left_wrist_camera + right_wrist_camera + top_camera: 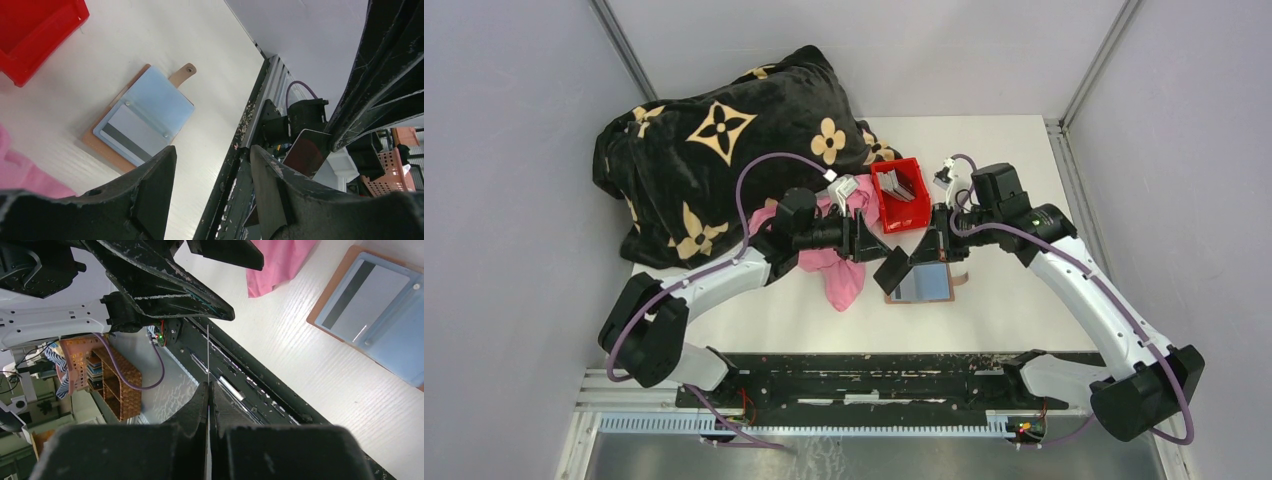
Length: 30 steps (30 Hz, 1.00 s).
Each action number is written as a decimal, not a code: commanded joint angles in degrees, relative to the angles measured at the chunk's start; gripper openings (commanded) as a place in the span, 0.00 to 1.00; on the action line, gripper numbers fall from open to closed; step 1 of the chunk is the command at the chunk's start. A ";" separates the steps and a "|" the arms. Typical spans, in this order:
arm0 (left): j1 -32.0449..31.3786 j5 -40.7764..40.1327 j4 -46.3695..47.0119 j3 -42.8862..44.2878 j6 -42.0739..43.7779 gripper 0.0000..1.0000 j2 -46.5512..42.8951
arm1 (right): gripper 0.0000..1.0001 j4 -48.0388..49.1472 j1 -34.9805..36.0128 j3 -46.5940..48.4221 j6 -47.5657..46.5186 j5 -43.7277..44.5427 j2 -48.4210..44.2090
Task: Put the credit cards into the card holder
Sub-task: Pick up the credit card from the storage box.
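The right claw pinches one credit card edge-on, a thin pale line rising from its closed tips, while my left claw stands wide and empty close by. The card holder lies open just right of centre in the overhead view, a striped card already in its pale blue sleeves. The red bin sits above it. I would tip the held card flat, line it up with a free sleeve mouth and slide slowly, the left claw pinning the holder.
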 commanded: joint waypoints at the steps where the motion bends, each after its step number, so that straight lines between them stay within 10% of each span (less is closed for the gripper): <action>1: 2.07 3.82 5.45 -0.17 -3.46 0.64 -2.67 | 0.01 4.11 -0.06 -0.29 1.32 -2.56 -0.95; 30: 4.43 10.04 3.52 -4.86 -5.63 0.62 -6.69 | 0.01 14.05 -1.73 -5.98 3.86 -7.22 3.73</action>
